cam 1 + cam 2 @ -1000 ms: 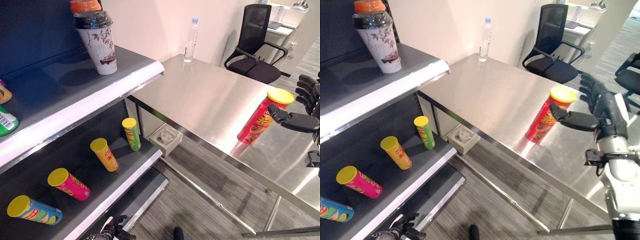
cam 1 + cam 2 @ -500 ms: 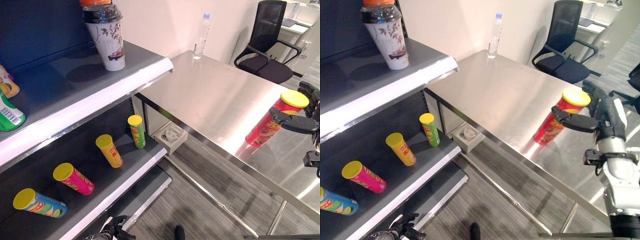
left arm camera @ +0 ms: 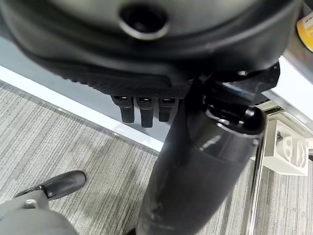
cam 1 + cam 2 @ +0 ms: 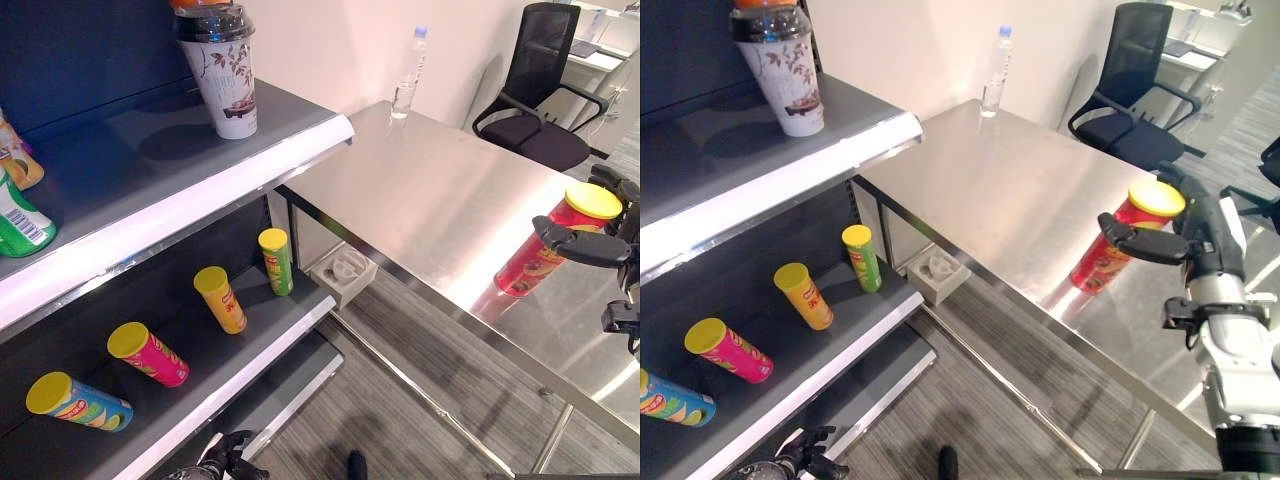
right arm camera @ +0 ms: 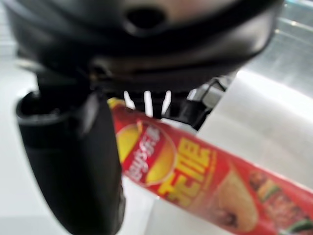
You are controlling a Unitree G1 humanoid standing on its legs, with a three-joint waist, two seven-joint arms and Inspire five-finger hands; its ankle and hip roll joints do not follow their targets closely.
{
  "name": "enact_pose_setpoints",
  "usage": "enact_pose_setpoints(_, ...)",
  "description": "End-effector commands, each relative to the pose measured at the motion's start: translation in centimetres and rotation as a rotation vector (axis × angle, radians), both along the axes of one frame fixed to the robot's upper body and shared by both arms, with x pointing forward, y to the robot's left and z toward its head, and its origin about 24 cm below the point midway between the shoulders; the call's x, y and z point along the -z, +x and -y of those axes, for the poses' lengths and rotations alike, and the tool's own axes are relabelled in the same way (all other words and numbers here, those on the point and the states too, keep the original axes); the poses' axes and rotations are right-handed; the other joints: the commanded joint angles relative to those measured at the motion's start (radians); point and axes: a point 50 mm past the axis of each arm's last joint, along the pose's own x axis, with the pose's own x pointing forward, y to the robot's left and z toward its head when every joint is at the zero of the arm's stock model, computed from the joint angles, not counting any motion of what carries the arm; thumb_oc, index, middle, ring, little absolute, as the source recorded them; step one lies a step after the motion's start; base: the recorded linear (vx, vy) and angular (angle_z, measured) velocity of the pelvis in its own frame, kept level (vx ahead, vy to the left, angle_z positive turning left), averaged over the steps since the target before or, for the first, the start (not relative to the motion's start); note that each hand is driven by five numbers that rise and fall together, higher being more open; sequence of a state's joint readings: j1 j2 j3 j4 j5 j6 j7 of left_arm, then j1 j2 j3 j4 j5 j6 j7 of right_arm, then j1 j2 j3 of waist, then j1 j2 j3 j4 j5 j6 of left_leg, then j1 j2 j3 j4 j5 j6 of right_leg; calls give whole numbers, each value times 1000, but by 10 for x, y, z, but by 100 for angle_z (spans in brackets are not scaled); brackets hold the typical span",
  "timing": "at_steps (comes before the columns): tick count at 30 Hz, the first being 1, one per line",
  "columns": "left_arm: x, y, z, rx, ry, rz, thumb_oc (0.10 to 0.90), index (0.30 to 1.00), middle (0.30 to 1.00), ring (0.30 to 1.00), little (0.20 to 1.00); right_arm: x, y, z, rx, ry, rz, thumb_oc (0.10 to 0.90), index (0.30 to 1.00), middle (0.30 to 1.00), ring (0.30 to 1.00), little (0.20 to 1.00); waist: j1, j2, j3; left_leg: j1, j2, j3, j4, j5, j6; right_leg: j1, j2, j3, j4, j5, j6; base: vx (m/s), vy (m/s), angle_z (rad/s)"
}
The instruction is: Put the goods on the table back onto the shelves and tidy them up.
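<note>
Red can between our right hand's open fingers near the table's front edge, shelves far to the left

We have our right hand (image 4: pixel 1185 240) around the upper part of the red can (image 4: pixel 1118 249): the thumb crosses its near face just below the yellow lid and the fingers reach round the far side, while the can's foot looks to be on the steel table (image 4: pixel 420 190), close to the front edge. Its long axis is upright, though the lid looks tipped toward the hand and away from the shelves. The lower shelf (image 4: pixel 255 335), where four like cans stand toward its front edge, sits well apart on the left, past the table's near left corner, so the carry must sweep leftward and down. Our left hand (image 3: pixel 142 110) hangs low by the shelf's base, fingers straight and empty; the right is clearly the nearer arm
</note>
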State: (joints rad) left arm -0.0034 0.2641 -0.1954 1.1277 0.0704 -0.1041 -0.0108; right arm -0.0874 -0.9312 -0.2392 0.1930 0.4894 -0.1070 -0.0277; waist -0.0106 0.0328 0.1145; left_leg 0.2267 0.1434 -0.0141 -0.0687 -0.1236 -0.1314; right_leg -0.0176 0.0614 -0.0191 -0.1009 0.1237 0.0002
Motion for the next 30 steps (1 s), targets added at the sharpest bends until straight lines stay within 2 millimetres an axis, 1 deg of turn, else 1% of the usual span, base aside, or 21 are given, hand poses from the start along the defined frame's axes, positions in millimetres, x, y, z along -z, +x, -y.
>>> enact_pose_setpoints(1,-9,17,-17,85,73,30,800,900,900,900,900,-60,4,11,48,-90,208,800,900,900,900,900,44,-19,-112,-44,108,20,-19,184,-107,20,-12,22,138,-210,64,7,-13,3)
enact_pose_setpoints(3,-10,17,-18,84,74,31,800,900,900,900,900,-60,4,11,51,-91,208,800,900,900,900,900,44,-19,-110,-44,109,19,-19,187,-108,20,-12,21,140,-211,63,7,-14,4)
enact_pose_setpoints(4,-10,17,-18,83,74,30,800,900,900,900,900,-59,4,11,55,-90,208,554,531,531,531,531,45,-19,-110,-45,109,18,-19,187,-108,20,-12,19,140,-212,62,12,-12,3)
enact_pose_setpoints(5,-10,17,-18,80,75,31,800,900,900,900,900,-59,4,11,58,-93,209,400,300,300,300,300,46,-19,-109,-46,109,16,-19,189,-108,21,-12,18,141,-213,61,0,0,0)
enact_pose_setpoints(21,-13,21,-22,82,97,47,800,900,900,900,900,-55,0,12,109,-129,221,400,300,300,300,300,45,-13,-112,-41,112,21,-19,186,-107,31,-11,15,141,-217,62,0,0,0)
enact_pose_setpoints(28,-15,23,-26,69,109,56,800,900,900,900,900,-61,-4,9,112,-150,263,400,300,300,300,300,42,-9,-113,-39,113,27,-18,182,-107,31,-9,17,143,-218,62,0,0,0)
enact_pose_setpoints(30,-15,24,-27,63,115,62,800,900,900,900,900,-70,-7,2,105,-181,315,400,300,300,300,300,40,-6,-114,-38,115,29,-17,183,-108,32,-6,22,144,-219,63,0,0,0)
